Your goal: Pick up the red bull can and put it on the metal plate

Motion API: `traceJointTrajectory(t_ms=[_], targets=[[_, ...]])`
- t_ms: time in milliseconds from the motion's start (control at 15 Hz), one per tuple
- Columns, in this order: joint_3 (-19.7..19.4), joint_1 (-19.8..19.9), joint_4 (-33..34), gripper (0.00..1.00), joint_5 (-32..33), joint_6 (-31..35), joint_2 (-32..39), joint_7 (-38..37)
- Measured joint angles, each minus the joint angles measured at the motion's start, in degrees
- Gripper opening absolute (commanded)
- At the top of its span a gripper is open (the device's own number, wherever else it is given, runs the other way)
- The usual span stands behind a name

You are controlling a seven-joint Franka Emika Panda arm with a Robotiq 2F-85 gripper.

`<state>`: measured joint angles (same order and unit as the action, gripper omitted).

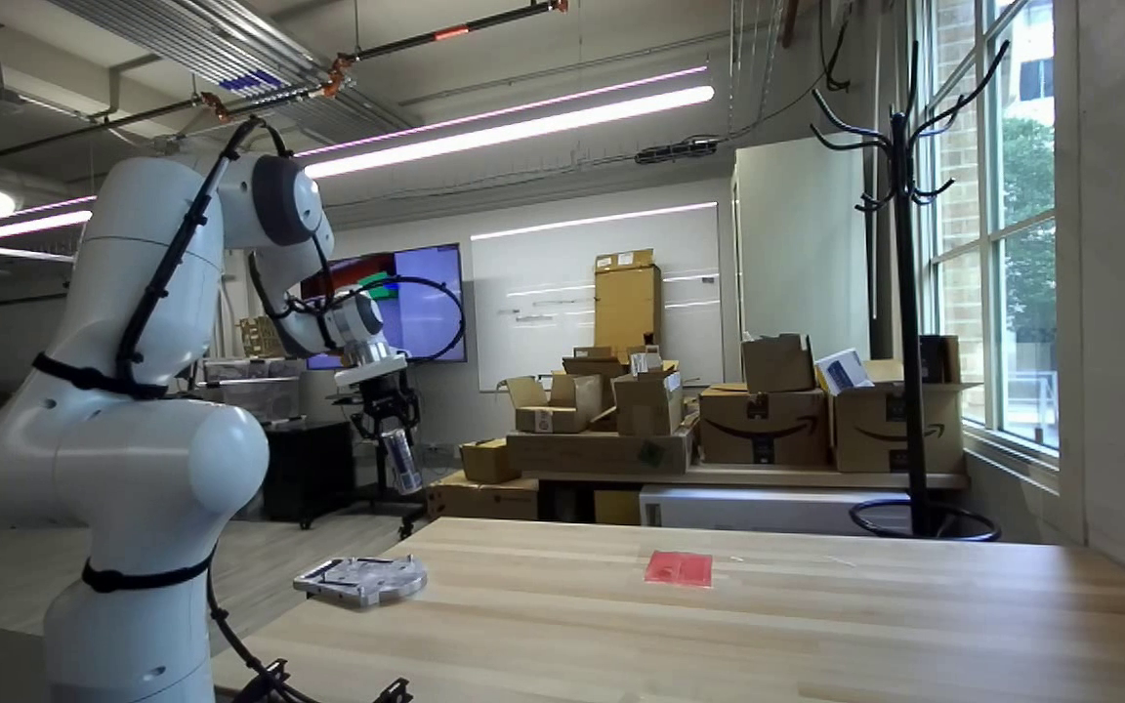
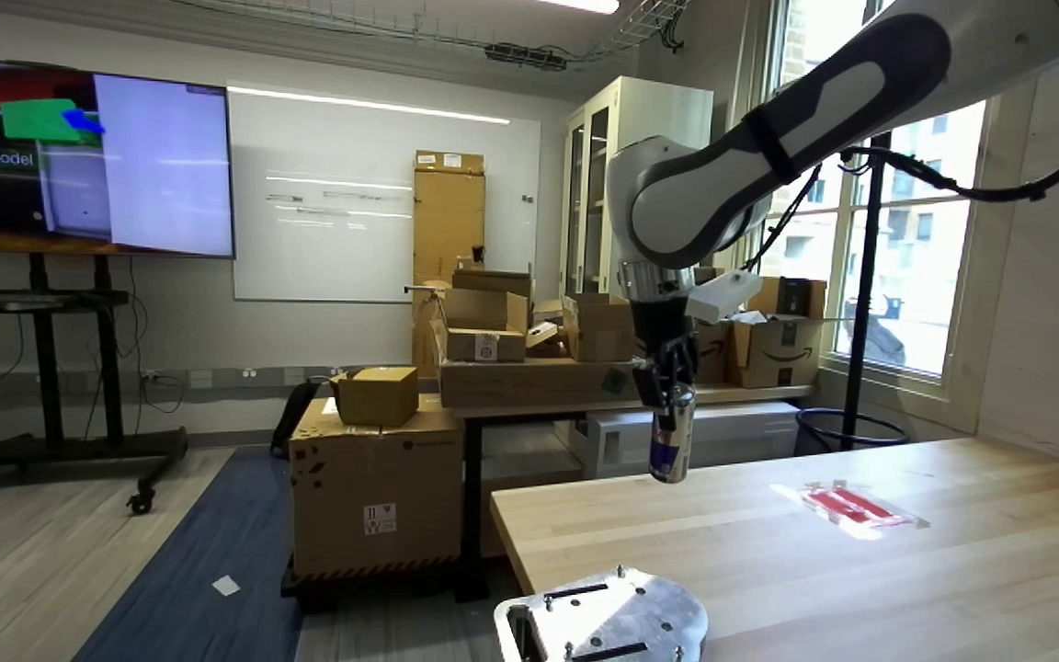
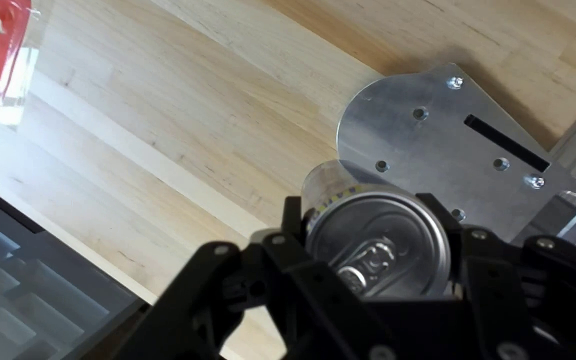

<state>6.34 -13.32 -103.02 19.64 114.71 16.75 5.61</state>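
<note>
The red bull can (image 1: 403, 466) is silver with bluish parts and hangs slightly tilted in the air. It also shows in an exterior view (image 2: 672, 449) and, lid toward the camera, in the wrist view (image 3: 383, 245). My gripper (image 3: 365, 216) is shut on the can near its top, a finger on each side; it also shows in both exterior views (image 1: 390, 418) (image 2: 666, 393). The metal plate (image 1: 362, 581) lies on the table corner, below the can and apart from it. It also shows in an exterior view (image 2: 626, 616) and in the wrist view (image 3: 433, 145), partly covered by the can and gripper.
A flat red piece (image 1: 679, 568) is taped to the wooden table (image 1: 768, 635); it also shows in an exterior view (image 2: 851, 506). Small bolts stick up from the plate. Cardboard boxes (image 1: 763, 427) and a black coat stand (image 1: 909, 322) stand beyond the table.
</note>
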Motion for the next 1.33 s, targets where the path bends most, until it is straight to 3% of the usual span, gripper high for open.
traceJointTrajectory(t_ms=[667,1333], targets=[[1.0,-2.8,5.9,0.33,0.2,-3.2,10.0,0.2],[2.0,-2.8,5.6,0.33,-2.6,-3.1,11.4,2.1]])
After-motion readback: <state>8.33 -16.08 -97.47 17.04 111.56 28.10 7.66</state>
